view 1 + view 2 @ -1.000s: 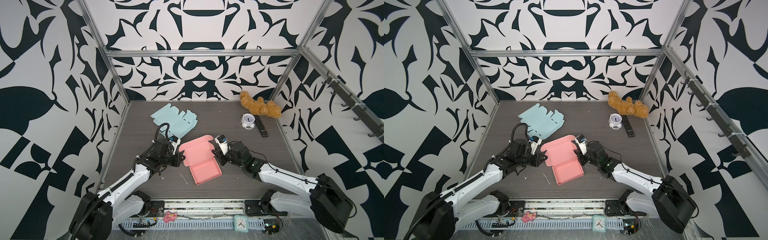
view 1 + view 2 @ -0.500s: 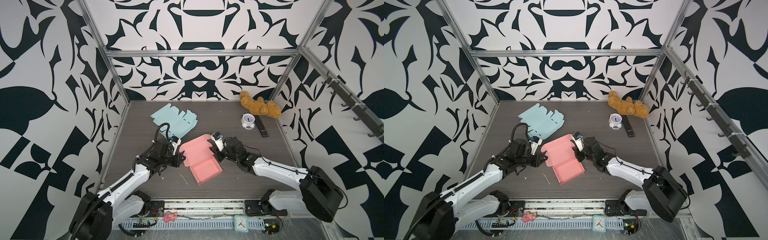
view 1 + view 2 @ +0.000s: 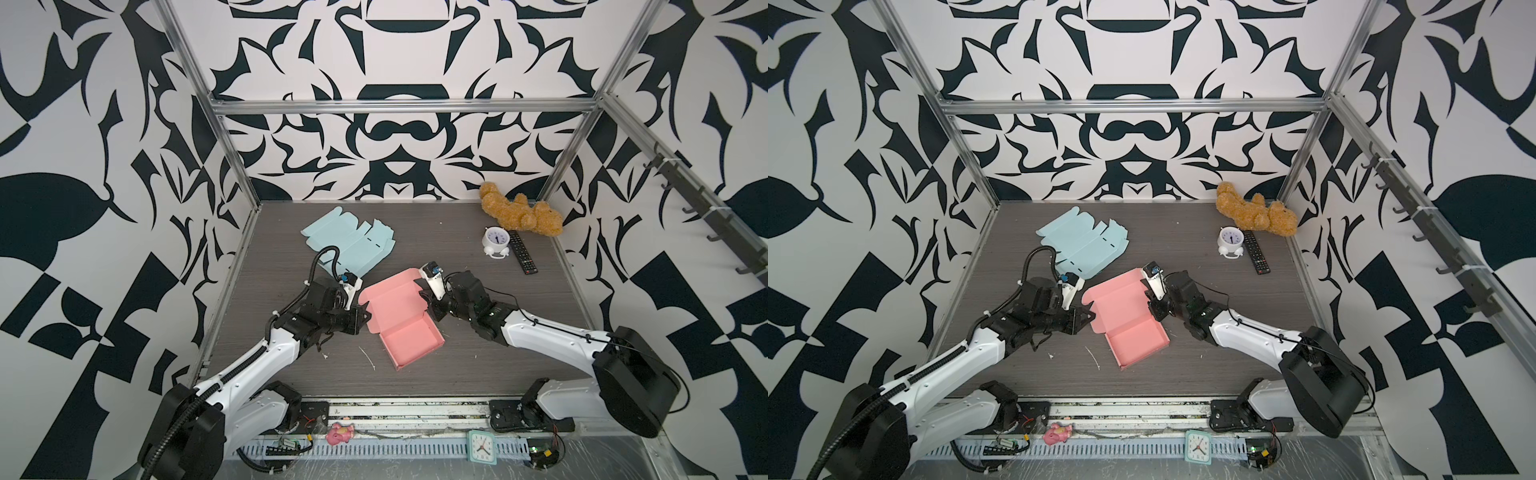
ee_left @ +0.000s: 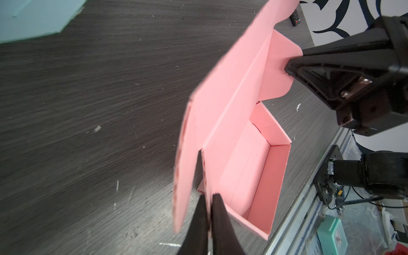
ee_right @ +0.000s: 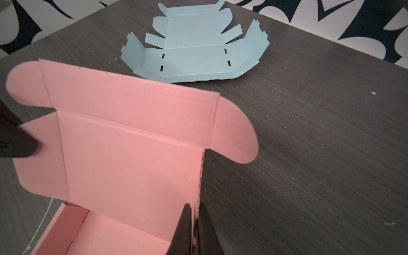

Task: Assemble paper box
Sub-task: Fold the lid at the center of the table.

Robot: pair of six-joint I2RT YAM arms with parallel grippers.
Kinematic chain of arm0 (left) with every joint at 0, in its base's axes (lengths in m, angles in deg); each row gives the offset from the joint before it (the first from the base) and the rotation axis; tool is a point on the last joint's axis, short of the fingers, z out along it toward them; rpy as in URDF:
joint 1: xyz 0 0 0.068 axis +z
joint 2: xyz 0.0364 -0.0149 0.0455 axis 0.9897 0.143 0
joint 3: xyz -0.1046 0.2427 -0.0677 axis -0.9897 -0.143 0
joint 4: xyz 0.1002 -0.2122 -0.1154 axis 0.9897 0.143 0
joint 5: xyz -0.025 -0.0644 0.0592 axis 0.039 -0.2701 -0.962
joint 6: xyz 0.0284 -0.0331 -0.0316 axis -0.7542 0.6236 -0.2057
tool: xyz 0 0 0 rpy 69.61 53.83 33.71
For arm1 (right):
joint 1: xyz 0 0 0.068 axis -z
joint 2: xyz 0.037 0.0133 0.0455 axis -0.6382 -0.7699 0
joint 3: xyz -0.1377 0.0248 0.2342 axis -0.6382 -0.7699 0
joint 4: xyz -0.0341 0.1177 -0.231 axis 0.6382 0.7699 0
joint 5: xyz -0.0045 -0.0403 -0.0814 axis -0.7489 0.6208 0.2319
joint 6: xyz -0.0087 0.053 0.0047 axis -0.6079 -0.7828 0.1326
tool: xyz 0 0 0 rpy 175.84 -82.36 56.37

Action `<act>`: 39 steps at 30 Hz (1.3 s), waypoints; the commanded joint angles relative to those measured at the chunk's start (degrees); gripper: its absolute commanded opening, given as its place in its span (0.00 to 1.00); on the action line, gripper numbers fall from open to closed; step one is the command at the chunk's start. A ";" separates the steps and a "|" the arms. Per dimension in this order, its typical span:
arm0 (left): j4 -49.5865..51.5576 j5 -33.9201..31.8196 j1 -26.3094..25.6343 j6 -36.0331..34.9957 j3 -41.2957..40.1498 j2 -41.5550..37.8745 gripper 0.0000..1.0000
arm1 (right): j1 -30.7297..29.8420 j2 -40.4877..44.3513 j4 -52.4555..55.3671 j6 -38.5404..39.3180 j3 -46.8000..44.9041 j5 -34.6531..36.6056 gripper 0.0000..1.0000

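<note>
Pink paper box (image 3: 399, 320): middle of the grey wood-grain table (image 3: 478, 365), skewed, tray end nearer, lid end farther. Looks most of the way done: tray (image 3: 1136, 338) walls up, open top; lid (image 5: 132, 167) raised off the far wall, leaning away from the tray. Step in hand, by my read: closing the lid.

Lid front strip (image 5: 130, 97) with two rounded ears, not yet folded. Left side flap (image 5: 39, 159) clamped in left gripper (image 4: 207, 198), jaws pinched tight on the sheet. Right side flap (image 4: 279, 72) clamped likewise in right gripper (image 5: 194, 220), seen edge-on between the tips.

To do it well:
- Crease both flaps inward, square to the lid, same angle each side. Otherwise likely lid twist.
- Swing both wrists together about the hinge line, not straight down. Otherwise risk of dragging the light tray across the table or tearing at the hinge.
- Steer flap ends inside the left and right tray walls, not onto their top edges.
- Pinch near the flap edge only, leaving room to slip out before seating.
- Fold strip and ears last, tuck inside the near wall.

Flat blue box blank (image 3: 349, 243) far left, apart from the lid; no interference expected.
</note>
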 commanded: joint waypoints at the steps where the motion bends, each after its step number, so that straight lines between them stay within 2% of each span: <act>1: 1.27 0.47 0.18 -0.87 1.51 -0.81 0.09 | 0.08 0.45 -0.07 0.37 2.42 -0.98 0.06; 8: 1.08 -2.06 0.19 0.36 3.06 -0.33 0.10 | 0.04 3.98 -0.94 -3.62 0.25 -1.37 0.05; 12: -1.06 -4.01 0.14 1.51 4.14 0.54 0.10 | -0.07 6.46 -4.81 -7.55 -3.02 -2.75 0.05; 18: -5.31 -6.13 0.13 2.91 5.62 2.69 0.11 | -1.16 8.28 -5.27 -9.02 -5.13 -1.41 0.05; 25: -9.37 -8.09 -0.33 3.47 7.77 6.91 0.11 | -3.57 9.39 -5.82 -9.46 -5.53 2.80 0.07; 33: -14.72 -16.73 -5.22 -0.23 9.71 11.39 0.12 | -4.29 9.21 -5.74 -8.72 -3.63 8.44 0.07; 39: -19.71 -21.37 -8.04 -1.94 13.02 18.05 0.12 | -4.29 9.10 -4.83 -7.30 -2.41 13.50 0.09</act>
